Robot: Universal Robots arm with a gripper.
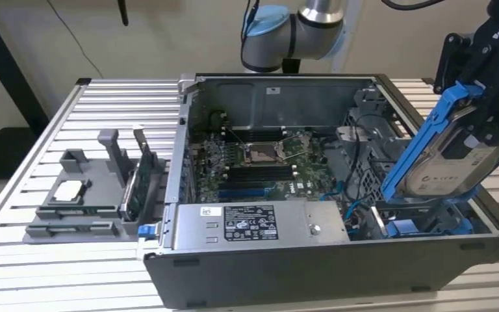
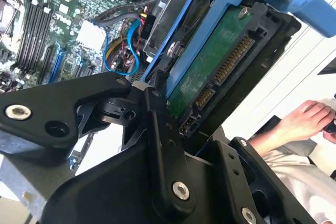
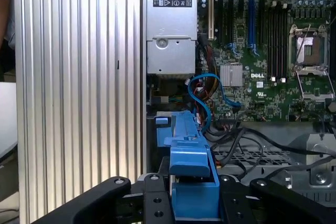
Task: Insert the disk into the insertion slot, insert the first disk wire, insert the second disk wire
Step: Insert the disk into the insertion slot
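Jaws: clamped on the disk, one black finger pressed against each side of its blue frame.
Gripper: the gripper [image 1: 482, 118] is black and hangs above the open computer, at the exterior view's right.
Fingers: in the second wrist view, one finger [image 2: 157, 129] runs up to the edge of the blue frame.
Disk: the disk [image 1: 440, 170] is held in the air, upright. Its silver face with the white label faces the exterior camera, and its blue frame edge faces the middle of the computer.
Disk underside: the second wrist view shows its green circuit board [image 2: 210, 66] and a row of gold connector pins.
Disk position: its lower end is down at the mouth of the insertion slot [image 1: 447, 212]. Whether they touch cannot be told.
Insertion slot: a dark grey bay in the near corner of the computer case [image 1: 319, 279], at the exterior view's right.
Blue cables: the blue cables [image 3: 202, 90] loop loosely just beside the bay, between it and the motherboard.
Motherboard: the motherboard [image 1: 258, 162] is green and lies flat on the case floor, with black memory slots.
Power supply: the grey metal box [image 1: 249, 224] with a black-and-white sticker sits along the near wall of the case.
Table: the table [image 1: 102, 97] is ribbed aluminium, and the case lies on it.
Tray: the grey tray [image 1: 76, 195] of parts sits beside the case, at the exterior view's left.
Person: a person's hand [image 2: 310, 121] shows in the second wrist view, well apart from the gripper.
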